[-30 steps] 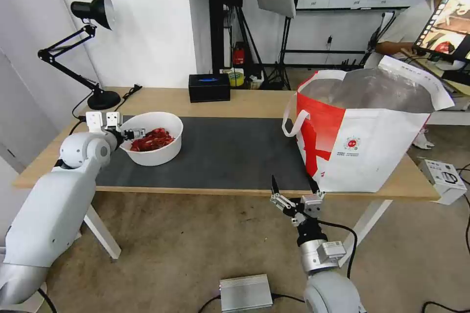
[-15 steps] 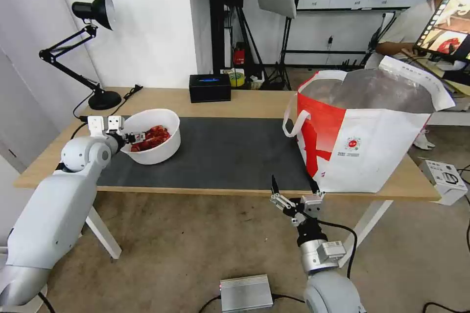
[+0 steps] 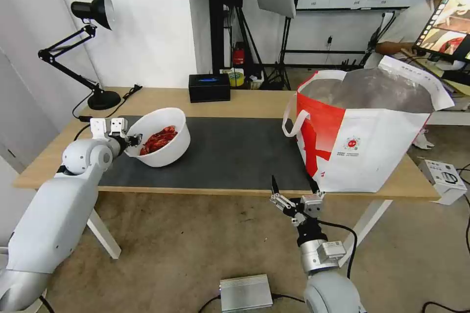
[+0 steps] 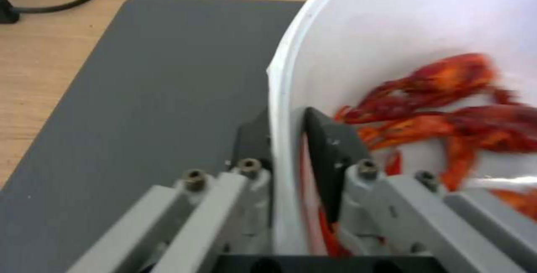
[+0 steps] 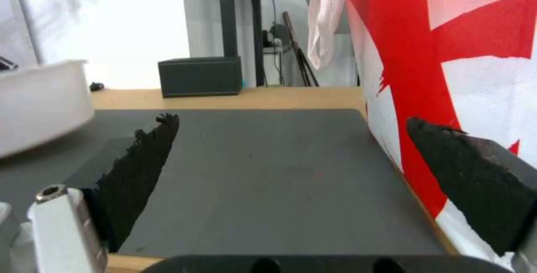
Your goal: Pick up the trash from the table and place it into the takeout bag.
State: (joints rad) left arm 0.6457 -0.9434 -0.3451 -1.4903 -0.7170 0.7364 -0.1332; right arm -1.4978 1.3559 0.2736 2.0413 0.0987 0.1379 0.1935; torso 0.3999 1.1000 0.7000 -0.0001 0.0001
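While tilted, white bowl [image 3: 161,138] (rim) sits in left gripper [image 3: 133,140].

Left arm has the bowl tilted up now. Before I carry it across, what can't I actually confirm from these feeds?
- Takeout bag contents: head view, foil walls hide its floor.
- White bowl underside: head view, whether it is off the grey mat cannot be told.
- Red shells: left wrist view, blurred.
- Left gripper fingertips: left wrist view, bowl rim runs between them.
- Right gripper: open, by the table edge.
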